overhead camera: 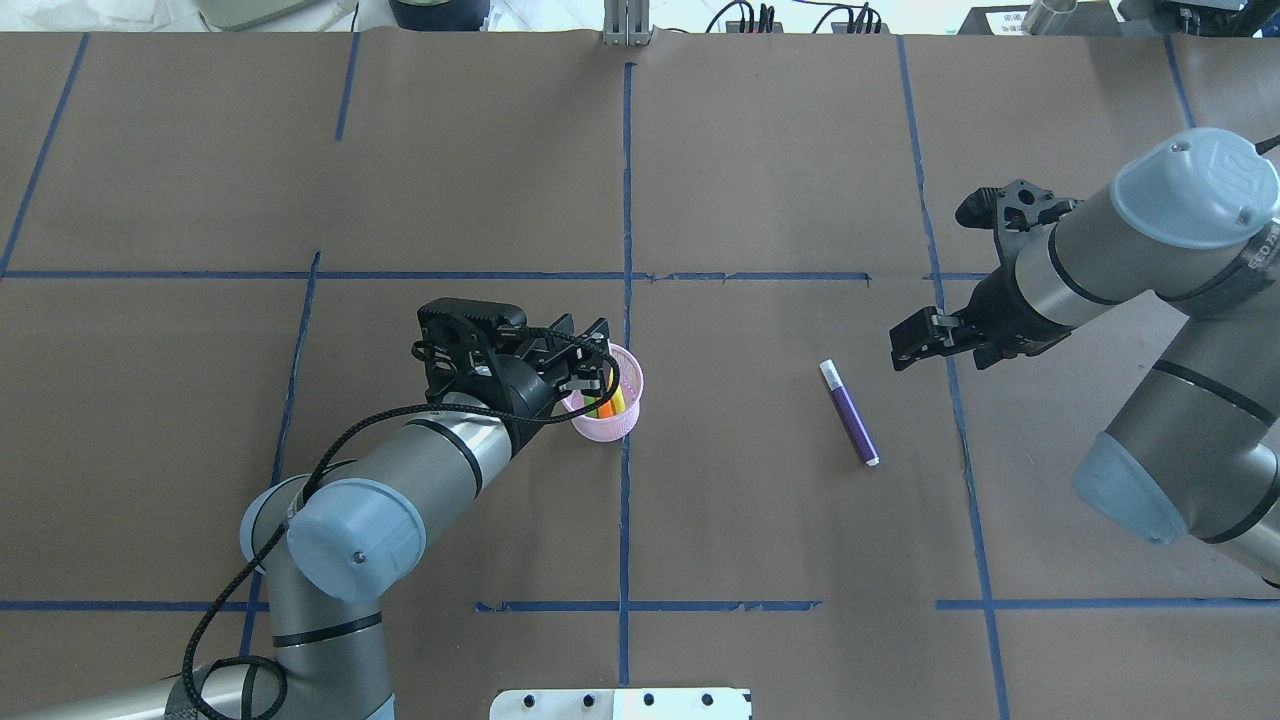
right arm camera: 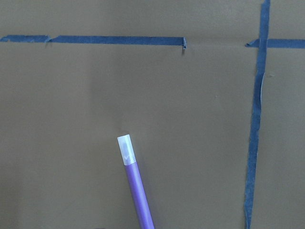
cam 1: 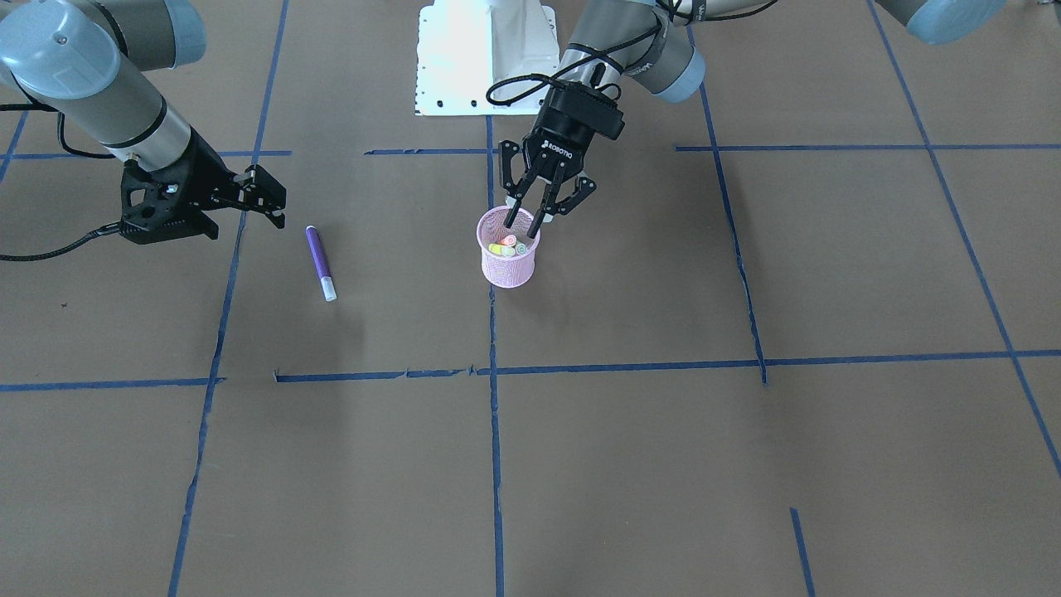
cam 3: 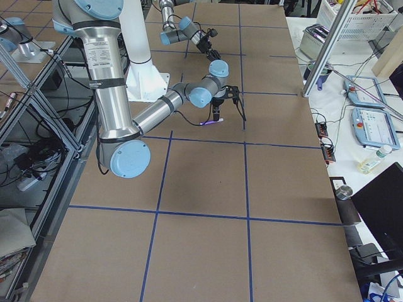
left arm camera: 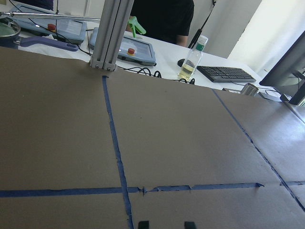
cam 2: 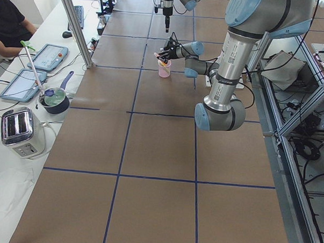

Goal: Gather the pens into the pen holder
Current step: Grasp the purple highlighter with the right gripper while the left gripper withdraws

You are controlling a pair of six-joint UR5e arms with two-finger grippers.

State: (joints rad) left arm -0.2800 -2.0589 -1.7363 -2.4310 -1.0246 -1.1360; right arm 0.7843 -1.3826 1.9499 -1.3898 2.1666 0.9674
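The pink mesh pen holder (cam 1: 508,269) stands upright near the table's middle, also in the overhead view (overhead camera: 606,428). It holds orange, yellowish and green pens (cam 1: 506,245). My left gripper (cam 1: 525,224) hangs over the holder's mouth, open and empty, with its fingertips (left arm camera: 143,223) just inside the rim on the robot's side. A purple pen (cam 1: 320,261) with a pale cap lies flat on the table, also seen from overhead (overhead camera: 850,412) and in the right wrist view (right arm camera: 137,191). My right gripper (cam 1: 269,199) hovers beside it, apart from it, open and empty.
Brown paper with blue tape lines (cam 1: 495,373) covers the table. The robot's white base (cam 1: 485,50) stands behind the holder. Tablets, a bottle (left arm camera: 191,61) and a keyboard lie beyond the far edge.
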